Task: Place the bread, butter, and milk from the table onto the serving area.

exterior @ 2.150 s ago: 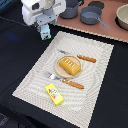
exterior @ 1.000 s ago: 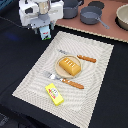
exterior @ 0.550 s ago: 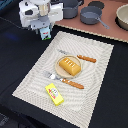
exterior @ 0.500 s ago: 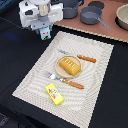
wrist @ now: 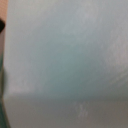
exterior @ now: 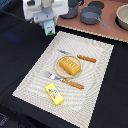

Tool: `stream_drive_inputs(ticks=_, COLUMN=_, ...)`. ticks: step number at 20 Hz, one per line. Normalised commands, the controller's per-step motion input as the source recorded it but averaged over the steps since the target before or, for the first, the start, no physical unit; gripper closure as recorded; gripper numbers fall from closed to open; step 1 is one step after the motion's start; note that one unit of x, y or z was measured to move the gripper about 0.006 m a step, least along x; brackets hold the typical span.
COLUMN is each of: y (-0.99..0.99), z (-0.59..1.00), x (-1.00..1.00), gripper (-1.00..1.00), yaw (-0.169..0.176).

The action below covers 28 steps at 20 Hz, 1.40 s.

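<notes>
The milk point(exterior: 49, 28), a white carton with a green label, hangs at the far left corner of the beige striped serving area point(exterior: 95, 75) in the exterior view. My gripper point(exterior: 48, 22) is right over it and shut on its top. The wrist view is filled by a pale blurred surface, the milk point(wrist: 65, 55) up close. The bread point(exterior: 69, 65) lies on the round tan plate point(exterior: 57, 70) in the middle of the mat. The butter point(exterior: 54, 93) lies flat on the mat's near part.
Orange-handled cutlery lies on the mat, a knife point(exterior: 86, 58) beyond the plate and a fork point(exterior: 72, 83) in front of it. A brown board point(exterior: 107, 30) behind the mat holds a grey pot point(exterior: 90, 15) and a bowl point(exterior: 122, 15). Black cloth surrounds the mat.
The gripper with the milk has barely shifted at the mat's far left corner. The bread and the butter have not moved.
</notes>
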Motion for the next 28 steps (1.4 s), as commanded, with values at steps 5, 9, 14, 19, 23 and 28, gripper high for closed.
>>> stream_drive_inputs(ticks=5, y=0.03, z=0.66, x=1.00, gripper=1.00, yaw=-0.010)
stream_drive_inputs(ticks=9, y=0.00, z=0.28, x=1.00, gripper=1.00, yaw=0.000)
stream_drive_inputs(ticks=14, y=0.00, z=0.05, x=1.00, gripper=1.00, yaw=0.000)
stream_drive_inputs(ticks=19, y=-0.01, z=0.06, x=1.00, gripper=1.00, yaw=-0.003)
stream_drive_inputs(ticks=23, y=-0.03, z=0.01, x=0.96, gripper=1.00, yaw=-0.014)
stream_drive_inputs(ticks=28, y=0.00, z=-0.10, x=0.92, gripper=1.00, yaw=-0.027)
